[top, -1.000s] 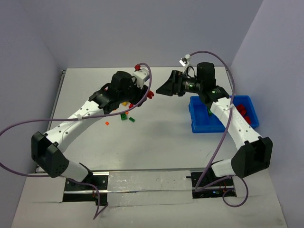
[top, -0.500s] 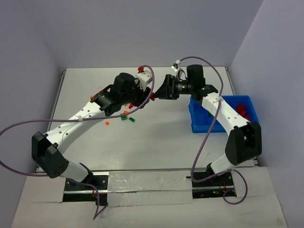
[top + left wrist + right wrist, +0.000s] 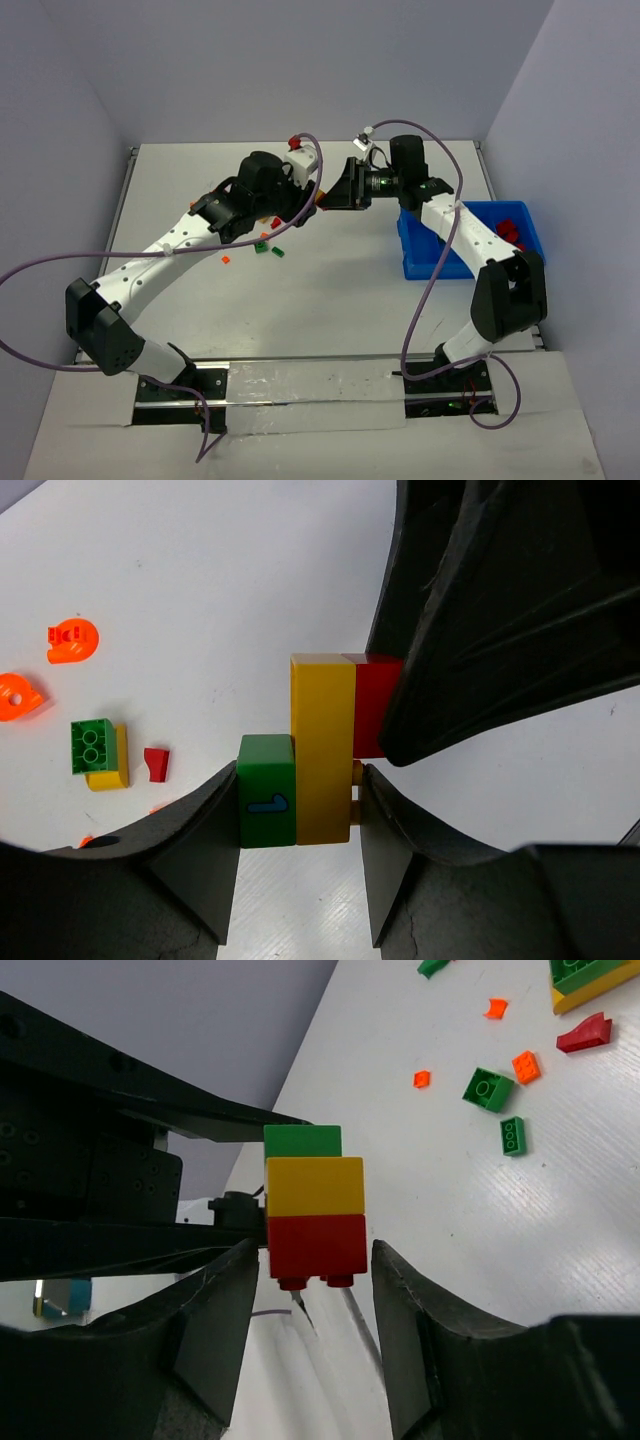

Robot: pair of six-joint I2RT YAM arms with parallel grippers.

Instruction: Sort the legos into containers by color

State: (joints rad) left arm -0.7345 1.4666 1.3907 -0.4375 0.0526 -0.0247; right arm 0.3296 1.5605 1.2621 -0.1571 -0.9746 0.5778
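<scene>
Since its colours likely must be pulled apart, the left hand (image 3: 297, 780) clenches a green-yellow-red plastic brick stack (image 3: 322, 748) mid-frame, the right hand (image 3: 315, 1252) flanking its red brick (image 3: 317, 1245), grip not yet closed.

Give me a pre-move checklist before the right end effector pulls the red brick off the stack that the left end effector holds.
1. Left end effector clamped on the green brick and yellow brick of the stack: ok.
2. Right end effector straddles the red brick: ok.
3. Right end effector firmly closed on the red brick: not yet; thin gaps show in its wrist view.
4. Stack held off the table: ok.
5. Blue bin already holds red bricks at its right end, marking the drop spot: ok.
</scene>
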